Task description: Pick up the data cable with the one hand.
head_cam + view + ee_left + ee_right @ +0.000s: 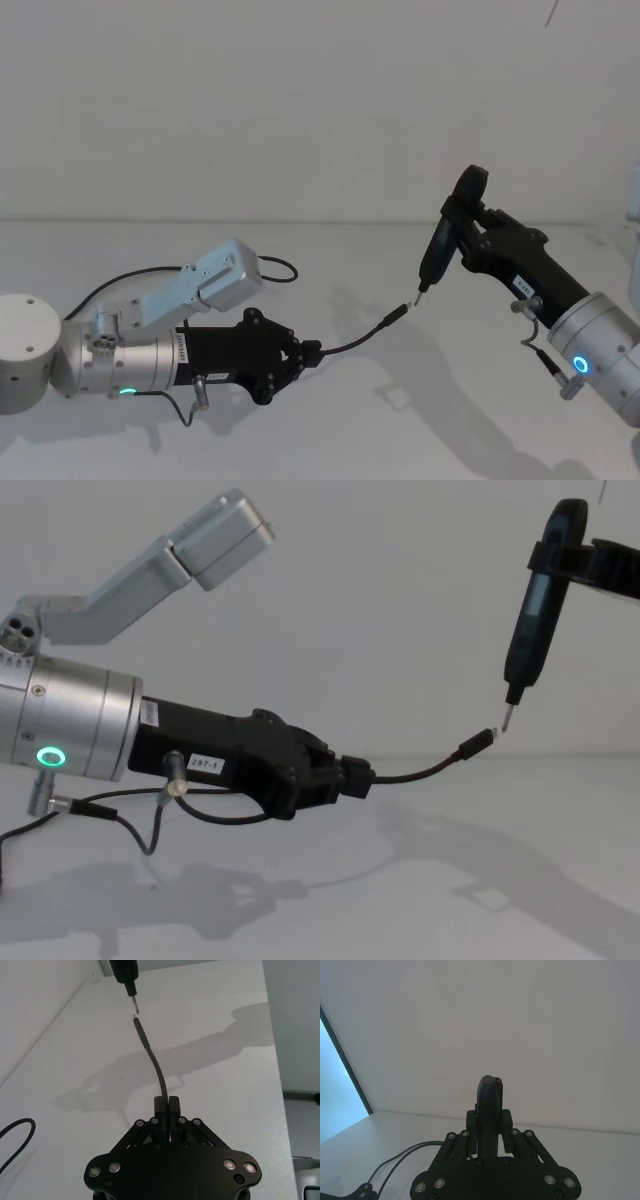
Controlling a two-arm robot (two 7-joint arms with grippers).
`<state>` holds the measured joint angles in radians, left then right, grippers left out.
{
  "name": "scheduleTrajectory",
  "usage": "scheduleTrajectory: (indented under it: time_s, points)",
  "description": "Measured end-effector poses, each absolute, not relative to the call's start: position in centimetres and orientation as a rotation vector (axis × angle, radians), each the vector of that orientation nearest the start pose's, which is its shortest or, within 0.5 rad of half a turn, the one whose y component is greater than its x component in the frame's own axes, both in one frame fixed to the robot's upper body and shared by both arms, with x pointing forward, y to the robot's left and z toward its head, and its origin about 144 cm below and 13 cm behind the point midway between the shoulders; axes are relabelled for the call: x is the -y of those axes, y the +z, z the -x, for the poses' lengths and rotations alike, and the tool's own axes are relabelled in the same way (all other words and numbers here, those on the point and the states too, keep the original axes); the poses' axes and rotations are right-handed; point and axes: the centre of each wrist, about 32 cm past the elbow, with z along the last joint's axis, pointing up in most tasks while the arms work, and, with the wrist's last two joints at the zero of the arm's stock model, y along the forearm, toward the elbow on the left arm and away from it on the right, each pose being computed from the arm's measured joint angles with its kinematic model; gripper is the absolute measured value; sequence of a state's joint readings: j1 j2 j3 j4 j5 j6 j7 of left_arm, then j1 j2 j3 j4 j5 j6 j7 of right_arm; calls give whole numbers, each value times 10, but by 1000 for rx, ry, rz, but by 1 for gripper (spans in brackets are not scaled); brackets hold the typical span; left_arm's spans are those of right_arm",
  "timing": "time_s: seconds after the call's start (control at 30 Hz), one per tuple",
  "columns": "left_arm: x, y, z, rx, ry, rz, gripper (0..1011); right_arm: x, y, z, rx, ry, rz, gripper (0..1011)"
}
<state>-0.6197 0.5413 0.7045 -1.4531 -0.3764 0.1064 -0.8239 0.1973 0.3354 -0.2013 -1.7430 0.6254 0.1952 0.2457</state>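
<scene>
Left gripper (310, 352) is clamping the data cable (365, 337) in its jaws, plug pointing toward right gripper (462, 232), which is gripping a slim black tool (535, 605).

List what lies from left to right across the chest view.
Silver wrist cylinder with green ring light → left gripper, shut on the data cable → the cable's plug → slim black tool held by the right gripper.
</scene>
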Motion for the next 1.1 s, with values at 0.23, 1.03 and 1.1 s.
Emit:
scheduleTrajectory:
  time_s: [0.23,1.03,1.1]
  points:
    - [-221,1261,-564,219,267,-331,39,245,1254,-495,-108,-1009,-244,279]
    - [-221,1261,-564,219,267,-331,38,244,1254,-498,-139,-1009,-250,279]
    - [-221,1261,-564,219,267,-331,38,244,1254,-498,-141,-1009,-251,279]
